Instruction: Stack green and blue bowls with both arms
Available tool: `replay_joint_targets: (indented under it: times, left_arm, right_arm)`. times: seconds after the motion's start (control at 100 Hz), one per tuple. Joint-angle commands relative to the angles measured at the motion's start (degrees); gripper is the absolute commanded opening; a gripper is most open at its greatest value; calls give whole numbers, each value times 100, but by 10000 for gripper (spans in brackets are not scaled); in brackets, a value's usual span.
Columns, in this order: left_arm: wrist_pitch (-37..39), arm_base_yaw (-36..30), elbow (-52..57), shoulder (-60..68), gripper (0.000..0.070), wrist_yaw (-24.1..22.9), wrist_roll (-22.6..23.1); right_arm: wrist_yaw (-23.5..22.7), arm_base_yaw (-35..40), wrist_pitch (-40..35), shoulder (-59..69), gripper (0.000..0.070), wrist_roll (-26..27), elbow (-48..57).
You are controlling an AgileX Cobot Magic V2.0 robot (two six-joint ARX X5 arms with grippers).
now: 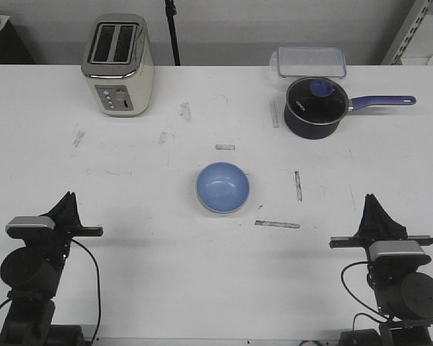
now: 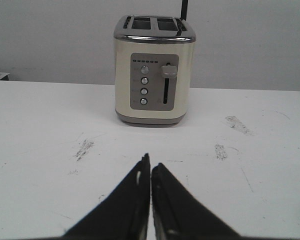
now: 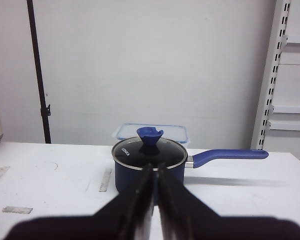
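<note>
The blue bowl [image 1: 223, 187] sits upright near the middle of the white bench [image 1: 151, 238], well apart from both arms. The left pincer [image 2: 150, 167] is closed and empty, facing the toaster [image 2: 154, 70]. The right pincer [image 3: 154, 170] is closed too, facing the saucepan [image 3: 150, 160]. Whether a green bowl sits under the blue one, I cannot tell.

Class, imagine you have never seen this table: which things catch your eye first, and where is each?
The blue bowl sits alone mid-table, open side up, between the two arms. At the far left stands a cream toaster; at the far right a dark blue saucepan with a glass lid, handle pointing right.
</note>
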Motion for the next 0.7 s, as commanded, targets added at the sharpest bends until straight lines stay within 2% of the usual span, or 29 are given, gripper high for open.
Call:
replay_joint_targets:
  times: [0.0,0.36,0.49,0.69]
  left_arm:
    - [61,4,20,-33,1,-9,31]
    - [140,2,-133,-319,1,15,52]
    - [214,-79,-457,-551,2,304,52]
    - [632,-186,-1119,-1084,2,310,46]
  right_arm:
    - [-2,7,79,-2,9,-24,46]
    - [-2,4,79,-2,9,-24,46]
    - [-2,4,79,-2,9,-24,46]
    - [0,7,79,-2,9,-24,46]
